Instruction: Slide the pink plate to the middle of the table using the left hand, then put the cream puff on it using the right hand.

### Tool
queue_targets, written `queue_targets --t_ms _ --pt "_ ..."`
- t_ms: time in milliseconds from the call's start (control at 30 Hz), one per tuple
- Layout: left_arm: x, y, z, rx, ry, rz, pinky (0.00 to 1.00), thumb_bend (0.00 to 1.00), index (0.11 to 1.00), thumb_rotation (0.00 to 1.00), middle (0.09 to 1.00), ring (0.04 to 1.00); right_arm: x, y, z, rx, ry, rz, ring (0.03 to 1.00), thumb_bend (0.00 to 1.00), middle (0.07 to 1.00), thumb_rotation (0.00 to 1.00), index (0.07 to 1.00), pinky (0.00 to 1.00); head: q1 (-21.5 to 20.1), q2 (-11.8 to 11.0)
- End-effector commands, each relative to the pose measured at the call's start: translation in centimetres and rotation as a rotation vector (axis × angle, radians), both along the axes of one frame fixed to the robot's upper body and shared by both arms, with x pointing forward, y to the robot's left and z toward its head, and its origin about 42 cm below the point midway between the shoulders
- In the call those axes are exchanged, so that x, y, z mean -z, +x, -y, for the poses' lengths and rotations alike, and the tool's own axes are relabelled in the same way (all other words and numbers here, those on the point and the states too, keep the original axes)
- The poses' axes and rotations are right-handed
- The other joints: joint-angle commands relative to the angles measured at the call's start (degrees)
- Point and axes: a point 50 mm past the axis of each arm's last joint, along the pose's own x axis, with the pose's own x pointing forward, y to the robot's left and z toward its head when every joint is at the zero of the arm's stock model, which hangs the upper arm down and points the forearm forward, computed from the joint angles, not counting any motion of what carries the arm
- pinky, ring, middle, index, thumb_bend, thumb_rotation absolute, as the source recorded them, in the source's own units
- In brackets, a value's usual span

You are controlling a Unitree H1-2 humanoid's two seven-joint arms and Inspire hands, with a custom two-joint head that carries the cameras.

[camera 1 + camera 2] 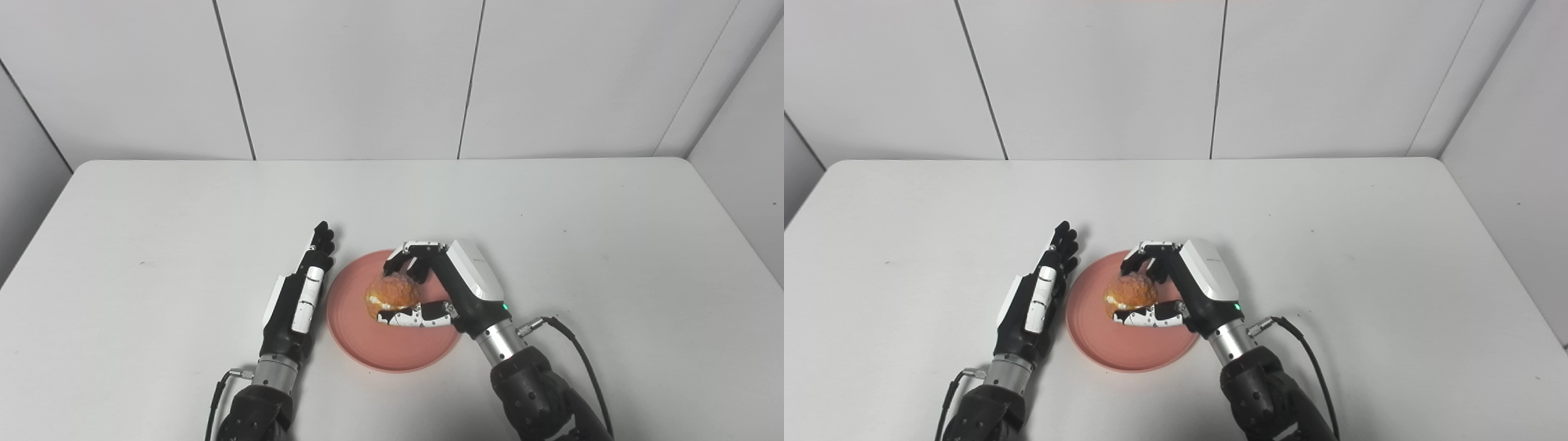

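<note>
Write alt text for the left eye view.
The right robot hand holds a cream puff over a pink plate near the front of a white table. The left robot hand lies flat, fingers straight, beside the plate's left rim.

White tabletop [184,245] with rounded corners, pale panelled walls [349,73] standing behind and angling in beside it, even light falling

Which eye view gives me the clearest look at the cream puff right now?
Left eye view, marginally: the cream puff shows between the right hand fingers and thumb over the pink plate. Right eye view shows the same, equally hemmed in.
</note>
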Motion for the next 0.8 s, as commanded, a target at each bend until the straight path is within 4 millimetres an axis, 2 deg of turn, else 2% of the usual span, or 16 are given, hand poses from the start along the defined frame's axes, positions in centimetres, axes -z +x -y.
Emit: queue_targets --t_ms 0,200,433,533,700,767 --pt "3.4 -2.3 0.4 -0.011 -0.015 -0.114 1.0 0.61 1.0 1.0 1.0 1.0 -1.2 0.2 -0.4 -0.04 0.007 0.074 0.441 0.51 0.522 0.0 0.451 0.39 0.14 0.06" --pt "3.5 -2.3 0.4 -0.008 -0.009 -0.107 1.0 0.6 1.0 1.0 1.0 1.0 0.3 0.5 -0.4 -0.058 -0.03 0.07 0.427 0.52 0.513 0.0 0.458 0.37 0.3 0.11" --pt "3.5 -2.3 0.4 -0.008 -0.004 -0.106 1.0 0.62 1.0 1.0 1.0 1.0 0.8 0.9 0.1 -0.045 -0.073 0.065 0.448 0.52 0.514 0.0 0.459 0.39 0.47 0.12" --pt "3.4 -2.3 0.5 -0.004 0.004 -0.096 0.99 0.61 1.0 1.0 1.0 1.0 0.7 0.9 0.3 -0.042 -0.08 0.08 0.494 0.52 0.511 0.0 0.469 0.43 0.47 0.12" --pt "3.4 -2.3 0.5 -0.004 0.004 -0.097 0.99 0.62 1.0 1.0 1.0 1.0 0.0 0.8 0.5 -0.029 -0.092 0.121 0.652 0.51 0.523 0.0 0.482 0.55 0.47 0.12" --pt "3.3 -2.3 0.5 -0.001 0.005 -0.098 1.0 0.62 1.0 1.0 1.0 1.0 -0.4 0.8 0.6 -0.029 -0.091 0.15 0.698 0.5 0.697 0.09 0.494 0.59 0.47 0.12"
